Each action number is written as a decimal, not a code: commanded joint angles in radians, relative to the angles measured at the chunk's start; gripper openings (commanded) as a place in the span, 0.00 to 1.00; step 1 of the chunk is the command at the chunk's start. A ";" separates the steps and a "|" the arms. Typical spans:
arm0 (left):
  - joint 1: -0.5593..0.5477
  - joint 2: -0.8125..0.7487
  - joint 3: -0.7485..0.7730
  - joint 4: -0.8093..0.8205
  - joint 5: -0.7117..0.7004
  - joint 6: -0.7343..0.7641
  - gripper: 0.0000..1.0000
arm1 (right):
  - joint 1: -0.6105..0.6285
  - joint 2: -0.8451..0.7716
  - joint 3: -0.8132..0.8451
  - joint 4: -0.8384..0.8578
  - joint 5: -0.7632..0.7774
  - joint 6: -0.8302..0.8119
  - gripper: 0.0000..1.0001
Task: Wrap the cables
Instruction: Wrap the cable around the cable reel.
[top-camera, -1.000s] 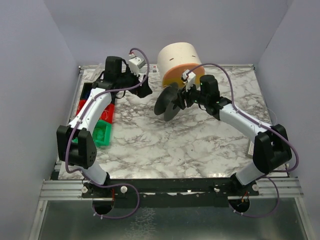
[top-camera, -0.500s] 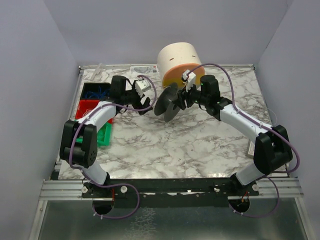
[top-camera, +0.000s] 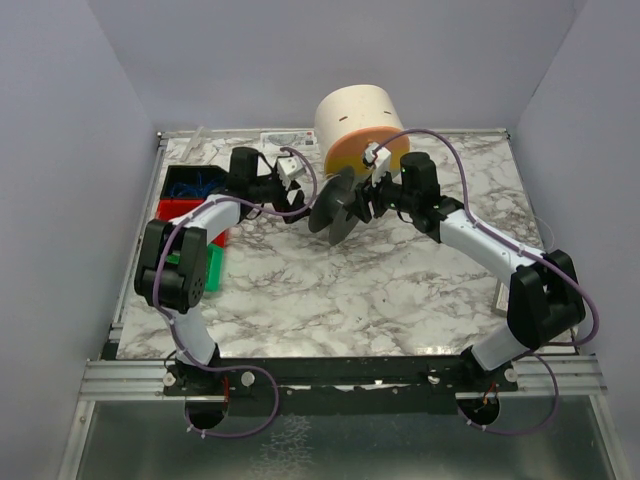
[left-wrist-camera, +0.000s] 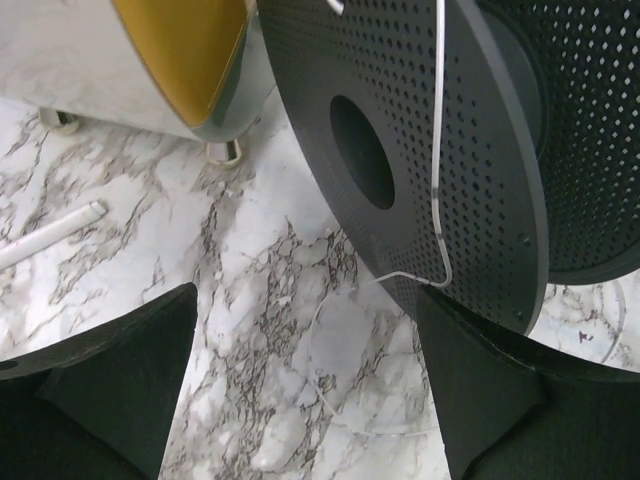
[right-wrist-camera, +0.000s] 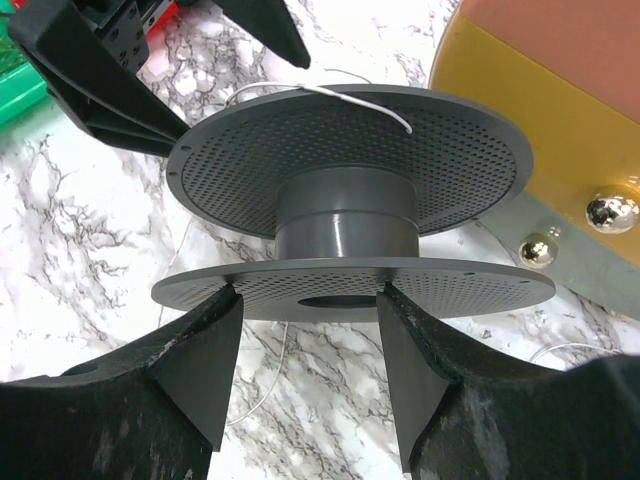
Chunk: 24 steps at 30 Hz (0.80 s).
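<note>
Cables (left-wrist-camera: 437, 150) cross spool (right-wrist-camera: 345, 225) clamped by right gripper (right-wrist-camera: 310, 300); left gripper (left-wrist-camera: 305, 310) gapes; bin (top-camera: 172, 180) holds blue wires (top-camera: 203, 183), perhaps.

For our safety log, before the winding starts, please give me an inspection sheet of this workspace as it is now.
Surface: marble table, white with grey veins.
Job's things: dark grey spool held off the table, core bare; thin white wire hooked over one flange, the rest loose on the table.
Clutter: cream-and-orange drum behind the spool; bins at the left edge.
Tools: left tool open, beside the spool; right tool part open on the spool's flange.
Cables: purple cords looping along both arms.
Surroundings: grey walls; nothing else seen.
</note>
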<state>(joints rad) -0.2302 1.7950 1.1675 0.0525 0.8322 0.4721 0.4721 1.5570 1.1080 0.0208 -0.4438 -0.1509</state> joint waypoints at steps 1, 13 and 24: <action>-0.007 0.030 0.059 0.022 0.142 -0.020 0.90 | 0.008 -0.011 -0.018 0.013 -0.030 -0.001 0.61; -0.047 0.103 0.167 -0.091 0.194 0.008 0.78 | 0.007 0.017 -0.006 0.011 -0.034 0.004 0.61; -0.047 0.094 0.182 -0.161 0.134 0.009 0.29 | 0.005 0.011 -0.013 0.016 -0.023 0.002 0.61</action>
<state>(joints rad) -0.2726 1.8885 1.3277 -0.0639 0.9485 0.4908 0.4721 1.5597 1.1030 0.0212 -0.4580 -0.1505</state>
